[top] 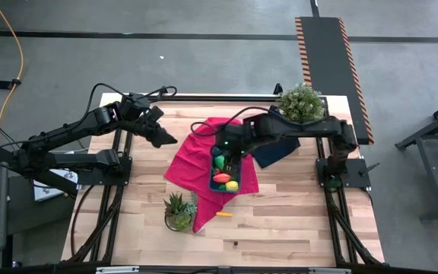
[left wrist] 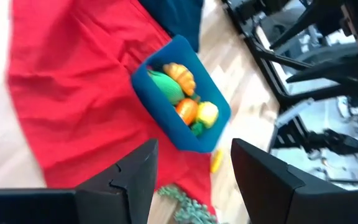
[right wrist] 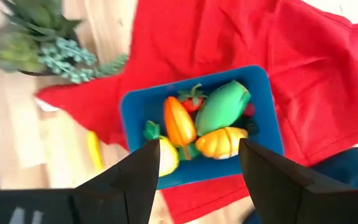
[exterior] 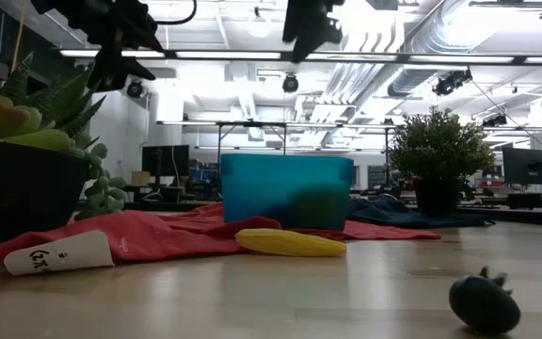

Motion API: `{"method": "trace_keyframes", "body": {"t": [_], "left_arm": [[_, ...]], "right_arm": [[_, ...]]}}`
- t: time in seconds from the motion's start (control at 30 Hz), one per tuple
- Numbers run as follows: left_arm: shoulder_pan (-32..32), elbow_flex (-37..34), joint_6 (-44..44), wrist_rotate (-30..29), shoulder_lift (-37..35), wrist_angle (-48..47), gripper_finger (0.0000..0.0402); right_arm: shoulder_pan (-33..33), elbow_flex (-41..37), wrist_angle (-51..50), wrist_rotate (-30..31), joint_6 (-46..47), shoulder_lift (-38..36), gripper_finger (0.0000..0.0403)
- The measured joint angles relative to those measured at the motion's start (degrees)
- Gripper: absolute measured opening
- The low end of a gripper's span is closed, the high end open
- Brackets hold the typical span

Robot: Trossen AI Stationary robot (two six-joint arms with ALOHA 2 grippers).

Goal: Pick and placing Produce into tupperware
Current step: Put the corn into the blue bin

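The teal tupperware stands on a red cloth at mid-table. It holds several produce pieces: a green one, an orange one, a yellow-orange one and a red one. One yellow piece lies on the bare wood near the cloth's front edge. My right gripper hangs open above the tub's far end, with nothing between its fingers. My left gripper waits open in the air left of the cloth.
A potted succulent stands at the cloth's near left corner, with a paper tag beside it. A bushy plant stands at the far right, and a navy cloth lies beside the tub. A dark lump lies on the near wood.
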Motion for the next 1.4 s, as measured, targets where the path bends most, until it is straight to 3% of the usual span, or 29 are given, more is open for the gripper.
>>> {"method": "trace_keyframes", "body": {"t": [0.43, 0.57, 0.87, 1.1, 1.4], "left_arm": [[-0.04, 0.0, -0.08, 12.92, -0.28, -0.03, 0.0193], [-0.45, 0.02, -0.13, 14.13, -1.31, -0.19, 0.0193], [-5.95, 0.02, -0.34, 11.04, -3.48, -0.11, 0.0193], [-12.88, 0.02, -6.16, 2.56, -3.4, 0.15, 0.0193], [-24.46, 0.02, -17.37, -4.32, -3.4, 2.53, 0.0193]], "right_arm": [[7.14, -0.03, 3.01, 0.28, 6.86, -1.72, 0.0211], [10.22, -0.07, 3.33, 0.25, 10.26, -1.69, 0.0211], [18.95, -0.07, 3.27, -0.08, 14.88, -1.62, 0.0211], [24.62, -0.1, 3.03, 0.16, 16.15, 2.47, 0.0211], [28.55, -0.18, 4.49, 10.02, 19.42, 7.71, 0.0211]]}}
